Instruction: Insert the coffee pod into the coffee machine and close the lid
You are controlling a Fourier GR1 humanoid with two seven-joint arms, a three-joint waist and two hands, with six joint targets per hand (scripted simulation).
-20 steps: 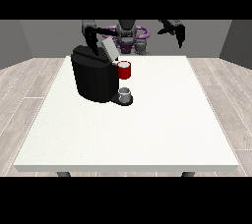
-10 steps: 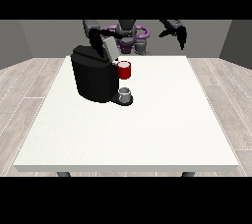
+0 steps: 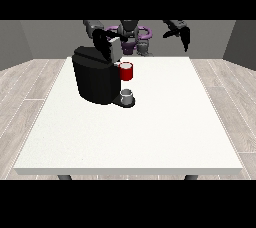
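Robot hand atop coffee machine

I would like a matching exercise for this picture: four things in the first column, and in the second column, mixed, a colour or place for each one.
Column 1
1. coffee machine
2. coffee pod
3. cup
4. hand at the view's right

Column 2
A. red
B. raised in the air beyond the table's far edge
C. black, on the table's left part
D. grey, below the red thing

Pairs: 1-C, 2-A, 3-D, 4-B
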